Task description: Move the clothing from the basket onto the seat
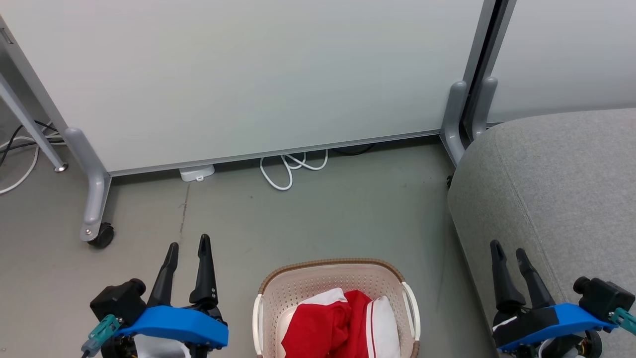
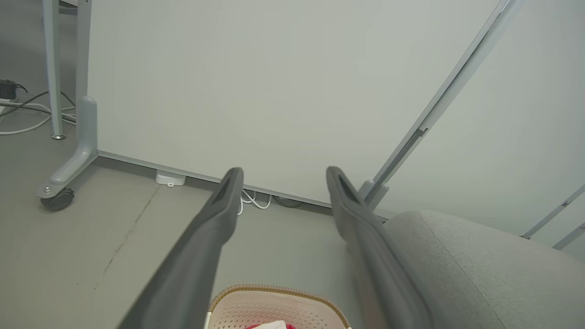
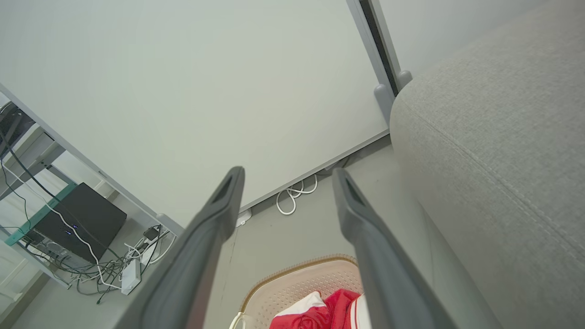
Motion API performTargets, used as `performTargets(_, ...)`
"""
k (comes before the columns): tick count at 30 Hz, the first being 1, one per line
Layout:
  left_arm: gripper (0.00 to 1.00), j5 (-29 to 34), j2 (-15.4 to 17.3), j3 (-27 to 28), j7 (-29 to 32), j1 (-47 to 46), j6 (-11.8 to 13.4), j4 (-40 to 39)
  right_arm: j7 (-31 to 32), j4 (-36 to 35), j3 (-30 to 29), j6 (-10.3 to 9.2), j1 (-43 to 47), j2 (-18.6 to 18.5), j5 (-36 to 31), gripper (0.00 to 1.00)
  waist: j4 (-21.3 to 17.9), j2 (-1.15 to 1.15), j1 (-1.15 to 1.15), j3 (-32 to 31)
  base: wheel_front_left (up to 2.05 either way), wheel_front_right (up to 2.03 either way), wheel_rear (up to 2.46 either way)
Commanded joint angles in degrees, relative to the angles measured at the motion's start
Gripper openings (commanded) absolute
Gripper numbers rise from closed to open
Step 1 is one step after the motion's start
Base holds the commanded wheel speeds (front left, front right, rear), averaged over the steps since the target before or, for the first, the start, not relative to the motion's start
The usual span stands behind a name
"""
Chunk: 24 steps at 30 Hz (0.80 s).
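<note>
Head view shows the left claw (image 1: 188, 242) and right claw (image 1: 508, 247) spread and empty, flanking the basket (image 1: 333, 262) that holds the red-and-white clothing (image 1: 323, 325) near the seat (image 1: 556, 189); a careless pinch could catch the perforated wall and tip the basket.

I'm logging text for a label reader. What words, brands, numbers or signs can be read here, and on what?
None can be read.
The clothing in the basket: plain red and white folds, no lettering in view.
The white box and the black box: too small to show any mark.
</note>
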Motion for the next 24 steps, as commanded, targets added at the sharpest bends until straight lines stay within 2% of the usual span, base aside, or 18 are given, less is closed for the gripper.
performTargets(1, 1.00, 1.71, 0.33, -0.17, -0.56, -1.20, -0.19, -0.50, -0.63, -0.58, 0.13, 0.11, -0.91, -0.47, -1.82, 1.00, 0.00, 0.00, 0.00, 0.00, 0.00, 0.00, 0.00)
performTargets(24, 1.00, 11.89, 0.35, -1.71, -3.45, -1.50, -0.19, 0.05, -2.59, -0.43, -0.19, 0.13, -0.69, -0.54, -12.81, 1.00, 0.00, 0.00, 0.00, -0.09, 0.00, 0.00, 0.00)
